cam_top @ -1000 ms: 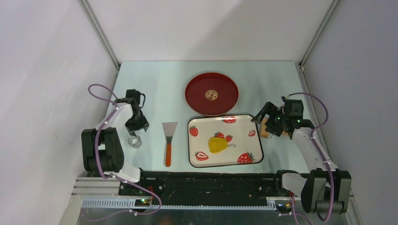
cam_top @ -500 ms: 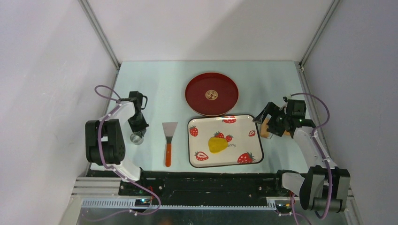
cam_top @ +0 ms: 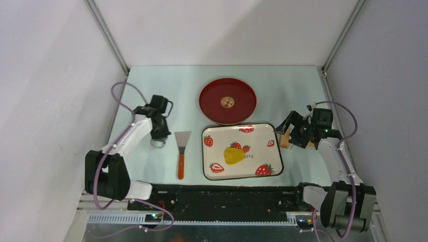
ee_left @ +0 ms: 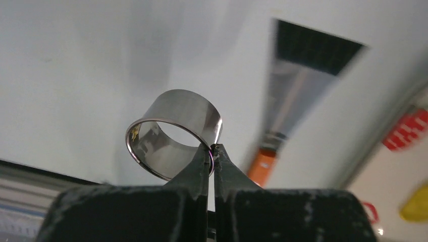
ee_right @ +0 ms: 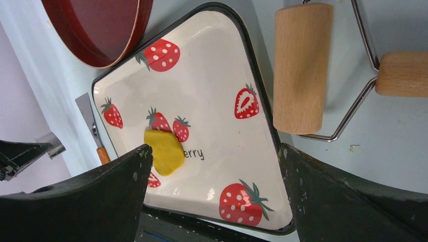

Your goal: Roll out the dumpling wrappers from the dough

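Note:
The dough (cam_top: 233, 156) is a flattened yellow patch lying mid-tray on the strawberry-print tray (cam_top: 257, 146); the right wrist view shows the dough (ee_right: 164, 151) beside the left finger. My left gripper (cam_top: 159, 137) is shut on the rim of a steel ring cutter (ee_left: 174, 128), left of the spatula (cam_top: 181, 151). In its own view the left gripper (ee_left: 213, 151) pinches the ring's wall between its tips. My right gripper (cam_top: 293, 132) stands open over the tray's right edge, nothing between its fingers (ee_right: 101, 191). The dumpling wrappers are out of view.
A wooden rolling pin (ee_right: 301, 65) with a wire frame lies right of the tray (ee_right: 217, 101). A red round plate (cam_top: 227, 101) sits behind the tray. The orange-handled spatula (ee_left: 298, 91) lies between the ring cutter and the tray.
My left gripper shut on the ring cutter and carried it right, toward the spatula. The right gripper drifted slightly right and stayed open.

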